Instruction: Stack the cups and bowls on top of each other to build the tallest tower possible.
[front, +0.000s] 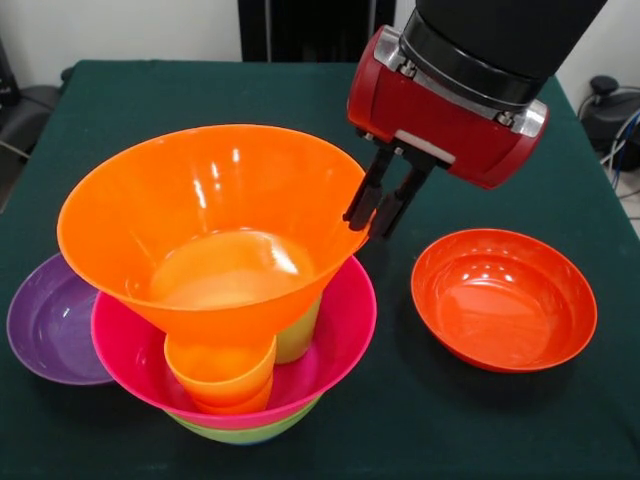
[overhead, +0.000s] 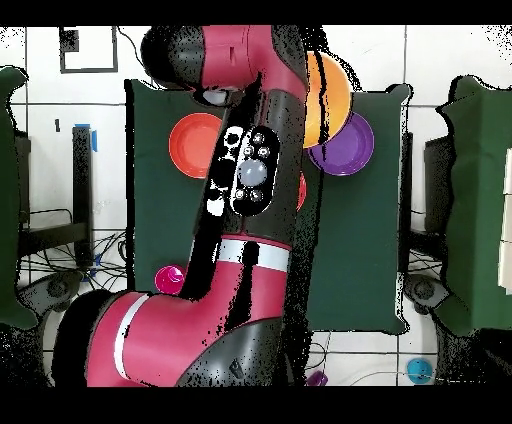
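Observation:
A big deep orange bowl leans tilted on an orange cup and a yellow cup. Both cups stand inside the magenta bowl, which is nested in a lime-green bowl. Together they form the tower at the front left. My gripper sits at the orange bowl's right rim, its fingers close together with the rim between them. The arm hides it in the overhead view.
Touching the tower's left side lies a purple bowl. A shallow red-orange bowl rests alone to the right. A small magenta round thing peeks out beside the arm in the overhead view.

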